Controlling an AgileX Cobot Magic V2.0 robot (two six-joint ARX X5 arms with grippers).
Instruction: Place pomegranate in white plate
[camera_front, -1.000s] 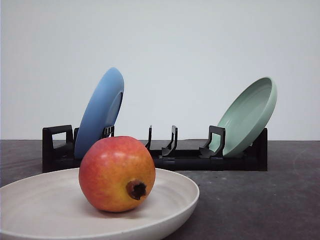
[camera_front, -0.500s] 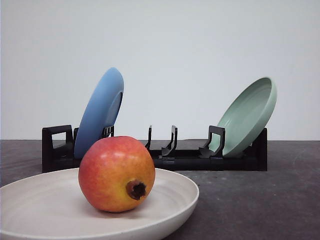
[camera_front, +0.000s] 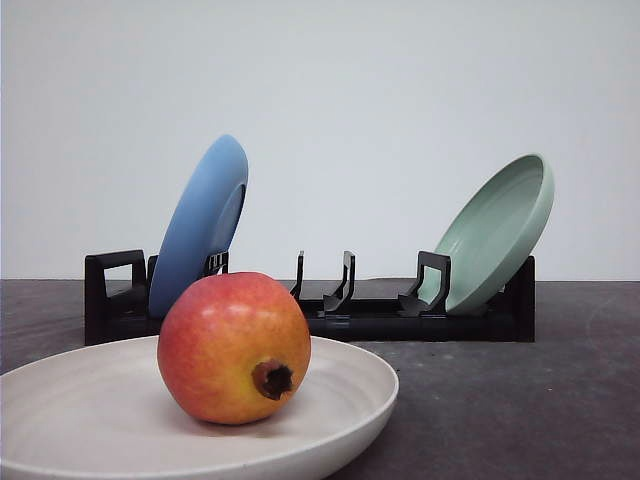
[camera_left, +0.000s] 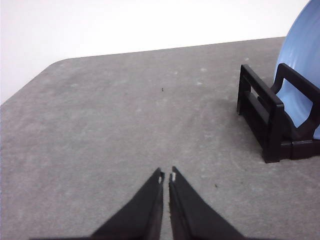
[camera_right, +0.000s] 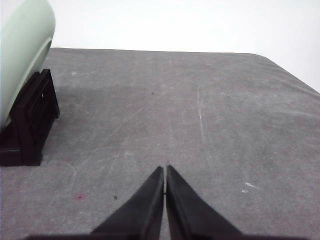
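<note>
Left gripper (camera_left: 166, 176), seen from its wrist cam: two black tapered fingers (camera_left: 145, 210) reach fwd and converge to a point, tips nearly touching w/ just a hairline slit between them. Small pale marks sit at each tip. Jaws closed, nothing held between them. Gripper hangs above the surface, tips angled fwd and slightly down, not touching anything.

Right gripper (camera_right: 164, 171), seen from its wrist cam: same pose. Two black wedge-shaped fingers (camera_right: 192, 215) meet at the tips, thin dark seam down the middle. Jaws closed, empty. It also hovers over the surface, free of contact. Arms and wrists themselves can't be made out.
</note>
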